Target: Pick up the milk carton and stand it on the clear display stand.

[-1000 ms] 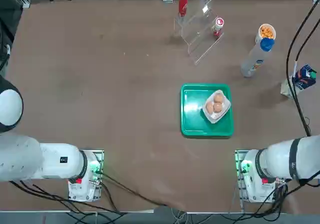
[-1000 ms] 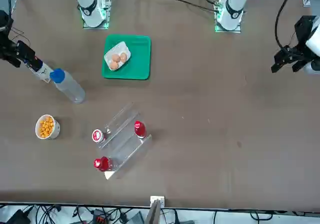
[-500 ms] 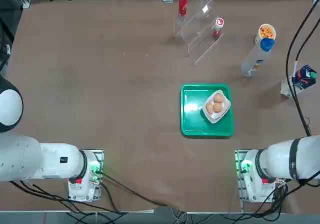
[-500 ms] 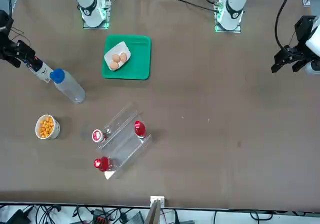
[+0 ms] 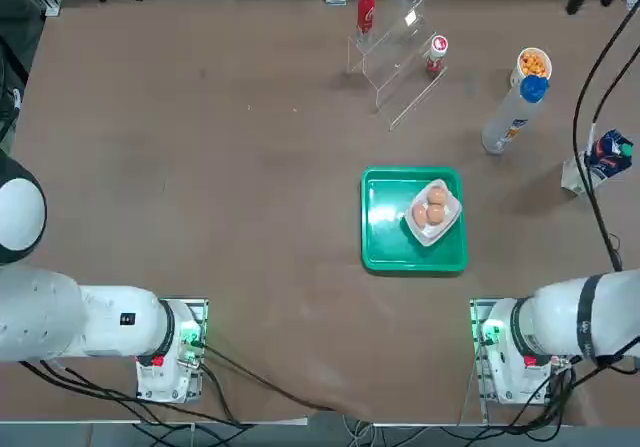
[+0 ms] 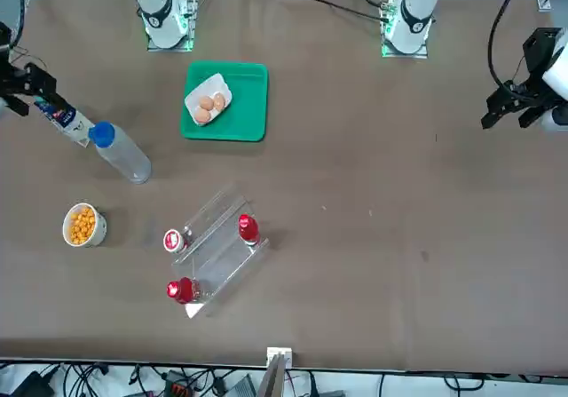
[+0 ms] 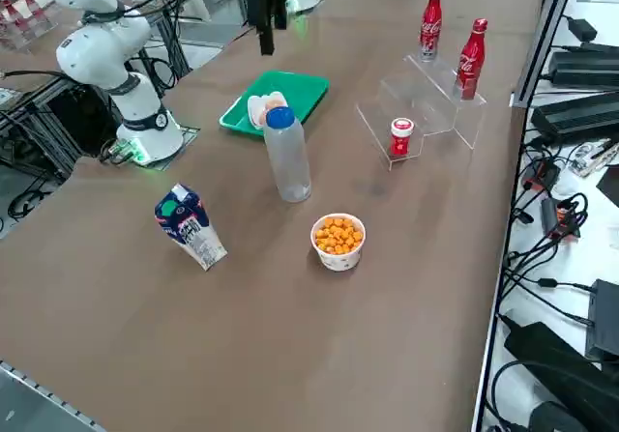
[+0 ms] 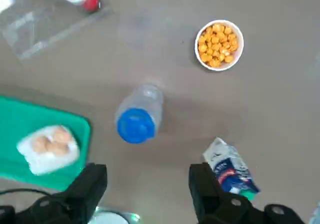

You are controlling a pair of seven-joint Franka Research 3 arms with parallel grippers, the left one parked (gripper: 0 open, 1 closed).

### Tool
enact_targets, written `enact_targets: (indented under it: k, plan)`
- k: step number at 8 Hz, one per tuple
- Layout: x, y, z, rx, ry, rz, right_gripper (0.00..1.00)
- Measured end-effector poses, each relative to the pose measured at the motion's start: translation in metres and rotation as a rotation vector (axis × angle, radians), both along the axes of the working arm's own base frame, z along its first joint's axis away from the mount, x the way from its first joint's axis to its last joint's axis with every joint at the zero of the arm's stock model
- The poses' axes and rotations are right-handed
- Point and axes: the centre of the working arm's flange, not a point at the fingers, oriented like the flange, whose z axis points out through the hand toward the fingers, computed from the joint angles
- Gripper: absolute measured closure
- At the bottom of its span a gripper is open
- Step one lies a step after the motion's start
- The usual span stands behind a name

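Observation:
The milk carton (image 5: 605,157), white and dark blue with a green cap, stands near the table's right edge; it also shows in the side view (image 7: 189,224). The clear display stand (image 5: 400,62) sits at the far middle of the table, carrying red bottles. My right gripper (image 8: 150,189) hangs high above the table, open and empty. The carton (image 8: 231,170) lies below, just beside one finger. In the front view the gripper (image 6: 31,84) hovers close to the carton (image 6: 62,120), apart from it.
A tall bottle with a blue cap (image 5: 510,117) and a cup of orange snacks (image 5: 533,64) stand between carton and stand. A green tray (image 5: 385,237) holds a dish of eggs. A small red can (image 5: 437,52) sits by the stand.
My right gripper has drifted a little toward the table's right edge, uncovering more of the carton in the front view. It stays open. Nothing on the table has moved.

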Motion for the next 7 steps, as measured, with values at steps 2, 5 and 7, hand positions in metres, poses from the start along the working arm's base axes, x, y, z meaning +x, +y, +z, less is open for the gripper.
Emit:
enact_targets:
  k: [2, 5, 7]
  plan:
    - [-0.014, -0.049, -0.030, 0.039, 0.039, 0.136, 0.00]
    - [-0.055, -0.113, -0.093, 0.071, -0.002, 0.324, 0.00]
    - [-0.090, -0.150, -0.130, 0.084, -0.028, 0.438, 0.00]
